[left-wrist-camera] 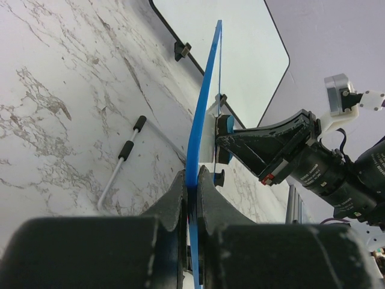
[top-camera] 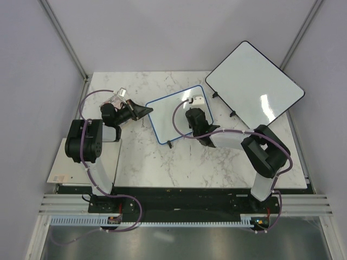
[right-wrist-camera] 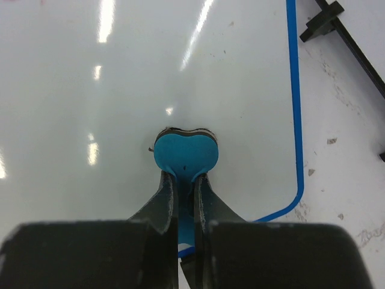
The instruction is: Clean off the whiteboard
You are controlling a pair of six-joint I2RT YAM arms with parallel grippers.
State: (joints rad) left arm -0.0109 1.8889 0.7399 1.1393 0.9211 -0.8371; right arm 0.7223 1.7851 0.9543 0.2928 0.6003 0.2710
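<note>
The small rectangular blue-framed whiteboard [top-camera: 171, 116] is held up at a tilt mid-table above the white marble tabletop [top-camera: 141, 162]. The larger dark-framed white board [top-camera: 255, 89] sits behind it to the right, apart. The left gripper [left-wrist-camera: 191, 180] clamps its left edge. The right gripper [right-wrist-camera: 185, 183] holds a blue heart-shaped eraser [right-wrist-camera: 184, 153] against its face.

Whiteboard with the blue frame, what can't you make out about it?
Top external: marks on the whiteboard too small to tell.
Left wrist: its face hidden, seen edge-on from the left gripper.
Right wrist: surface under the blue eraser hidden; much of it cut off at the picture edges.
</note>
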